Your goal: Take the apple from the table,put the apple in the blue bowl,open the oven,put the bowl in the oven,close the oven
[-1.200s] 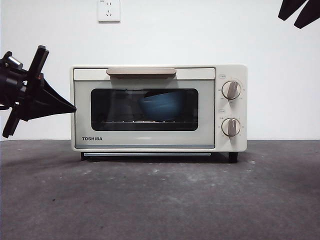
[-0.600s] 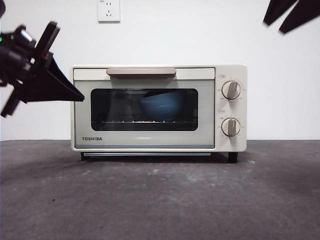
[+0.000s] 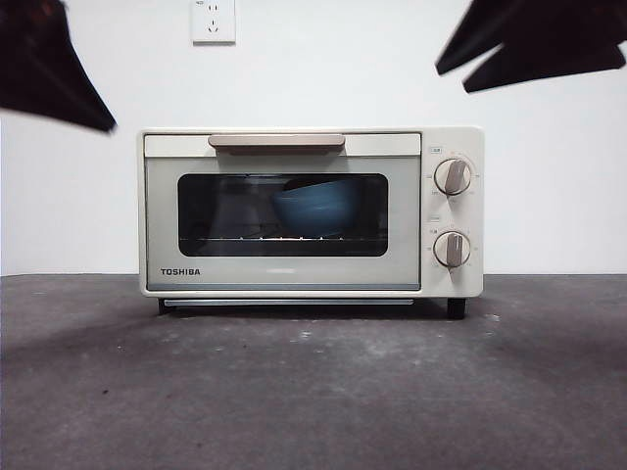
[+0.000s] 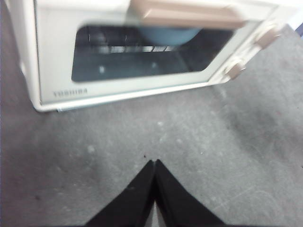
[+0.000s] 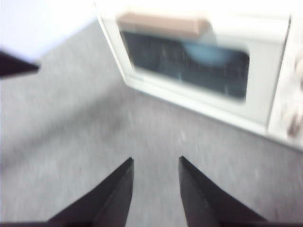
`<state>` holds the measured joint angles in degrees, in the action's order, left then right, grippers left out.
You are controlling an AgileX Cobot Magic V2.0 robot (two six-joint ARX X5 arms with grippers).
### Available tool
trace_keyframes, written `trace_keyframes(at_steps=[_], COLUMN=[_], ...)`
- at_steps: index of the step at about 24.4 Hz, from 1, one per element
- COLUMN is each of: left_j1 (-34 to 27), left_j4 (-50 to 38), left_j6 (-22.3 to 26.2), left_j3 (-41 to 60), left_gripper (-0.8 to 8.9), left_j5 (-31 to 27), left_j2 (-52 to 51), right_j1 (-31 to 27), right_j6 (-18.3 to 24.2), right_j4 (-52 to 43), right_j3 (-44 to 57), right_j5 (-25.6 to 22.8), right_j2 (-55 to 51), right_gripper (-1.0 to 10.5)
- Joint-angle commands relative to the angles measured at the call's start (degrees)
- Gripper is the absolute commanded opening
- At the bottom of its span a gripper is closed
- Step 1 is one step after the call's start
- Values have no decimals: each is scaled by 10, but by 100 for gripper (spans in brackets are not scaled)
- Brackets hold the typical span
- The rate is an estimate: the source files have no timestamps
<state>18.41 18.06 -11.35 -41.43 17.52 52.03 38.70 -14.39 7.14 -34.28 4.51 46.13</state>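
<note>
The cream oven (image 3: pixel 404 227) stands on the table (image 3: pixel 313 392) with its glass door closed. Through the glass the blue bowl (image 3: pixel 318 208) rests on the rack inside. The apple cannot be made out. My left gripper (image 4: pixel 152 162) is shut on nothing and hangs above the table in front of the oven (image 4: pixel 118 92), where the bowl (image 4: pixel 168 34) shows blurred behind the door. My right gripper (image 5: pixel 155 161) is open and empty, off the oven's (image 5: pixel 265 109) front. In the front view both arms are dark shapes at the top left (image 3: pixel 49 69) and top right (image 3: pixel 529 44).
The beige bar handle (image 3: pixel 276 142) runs along the door's top, and two grey knobs (image 3: pixel 453 176) sit on the oven's right panel. A wall socket (image 3: pixel 214 20) is above the oven. The left arm's black tip (image 5: pixel 14 64) shows in the right wrist view.
The left gripper has lifted from beside the oven's left side up to the top left corner. The right arm has come lower and larger into the top right. The oven door stays closed.
</note>
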Motion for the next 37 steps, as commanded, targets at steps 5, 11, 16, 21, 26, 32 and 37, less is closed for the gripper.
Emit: trace_keyframes(at_steps=[5, 11, 16, 21, 26, 32, 37], left_j1=[19, 19, 19, 19, 19, 19, 15], left_j4=[62, 77, 78, 76, 76, 76, 75], left_j6=[14, 14, 15, 14, 14, 14, 57], left_j3=[-10, -10, -10, -10, -10, -10, -10], left_gripper=[7, 7, 7, 7, 7, 7, 7], left_j5=[-43, -43, -43, -43, -43, -43, -45], left_j2=[-103, -120, -120, -120, -120, -120, -128], right_j1=[5, 5, 5, 5, 5, 5, 5], right_j6=[-2, -2, 0, 0, 0, 0, 0], right_j4=[-67, -69, -76, -93, -96, -106, -114], right_j3=[-2, -2, -2, -2, -2, -2, -2], right_j5=[-1, -3, -7, -7, -7, -7, -7], right_j2=[2, 2, 2, 1, 1, 1, 1], right_gripper=[3, 4, 4, 4, 4, 4, 4])
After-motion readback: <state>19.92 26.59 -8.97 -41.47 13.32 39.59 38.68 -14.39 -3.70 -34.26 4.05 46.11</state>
